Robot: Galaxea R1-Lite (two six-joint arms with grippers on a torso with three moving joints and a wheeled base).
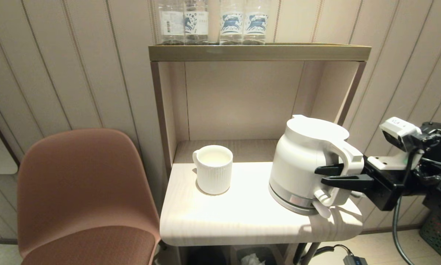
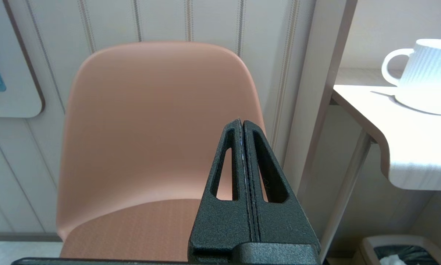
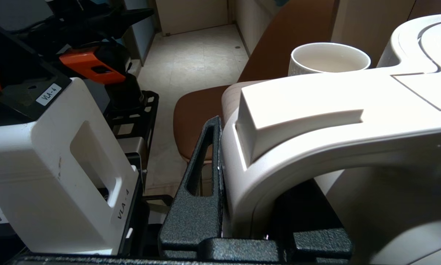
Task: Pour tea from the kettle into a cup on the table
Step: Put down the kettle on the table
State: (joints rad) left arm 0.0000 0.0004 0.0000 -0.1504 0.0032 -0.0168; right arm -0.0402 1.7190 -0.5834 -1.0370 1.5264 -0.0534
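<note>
While the right end effector clamps its black fingers on the loop handle of the kettle, the kettle is about upright, its grey-banded bottom over the right part of the table. Beyond the kettle from this end effector, the cup stands upright on the table, well apart from the spout, its small handle turned away from the kettle. Away from the table, the left end effector hangs with its two fingers pressed flat together, holding nothing, facing the brown chair; the table's rounded corner and the cup lie off to one side of it. Clear water bottles stand on the shelf top above.
</note>
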